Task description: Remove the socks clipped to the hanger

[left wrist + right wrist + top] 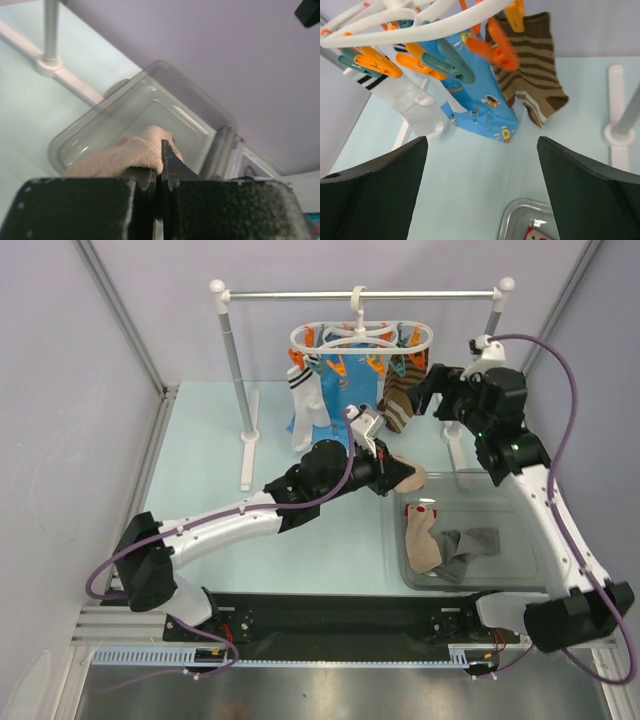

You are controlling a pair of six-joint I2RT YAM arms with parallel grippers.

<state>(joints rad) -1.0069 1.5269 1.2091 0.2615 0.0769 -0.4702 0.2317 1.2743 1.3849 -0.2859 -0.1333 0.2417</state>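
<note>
Meanwhile, the left gripper point(161, 167) was clamped shut on a beige sock point(125, 155). The cloth was pinched between its tips and bulged out ahead of them over a corner of the clear bin point(186, 76). The right gripper point(482, 150) stood wide open with nothing between its fingers point(385, 185). The brown striped sock point(532, 70) hung just beyond them, clipped to the white hanger point(407, 22) alongside a white sock point(412, 102) and a blue cloth point(480, 100). Two more socks point(422, 540) lay in the bin.
</note>
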